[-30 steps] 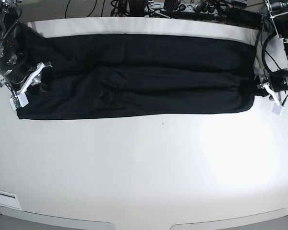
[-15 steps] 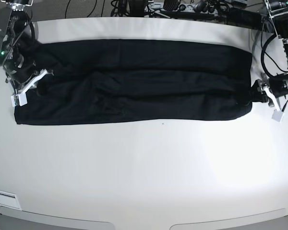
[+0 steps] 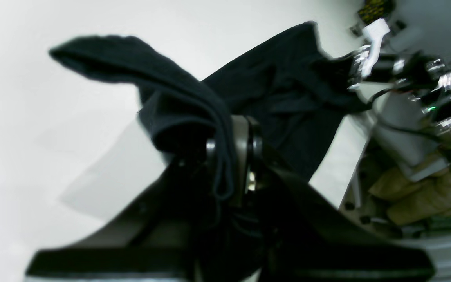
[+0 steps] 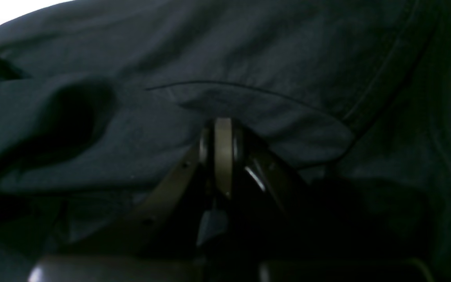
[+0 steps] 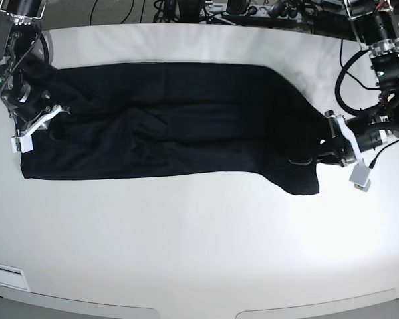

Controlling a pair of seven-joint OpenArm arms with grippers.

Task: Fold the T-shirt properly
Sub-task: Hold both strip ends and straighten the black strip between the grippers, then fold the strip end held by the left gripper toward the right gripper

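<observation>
Base view: we see the black T-shirt [image 5: 206, 126] lying in a long strip across the white worktop [image 5: 186, 239], its end lifted by the left pincer [image 5: 319, 158], likely to fold it inward.

Left wrist view: we find that pincer nearly closed, gripping cloth; here too the raised flap shows.

Right wrist view: the right pincer [image 4: 222, 156] is closed against fabric, perhaps anchoring it; seams show only here.

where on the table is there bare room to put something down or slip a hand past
Widest: the white table in front of the black T-shirt, back to its near edge. A narrow strip lies behind the shirt, before the cables. Crowded: both shirt ends, where the arms reach in.
</observation>
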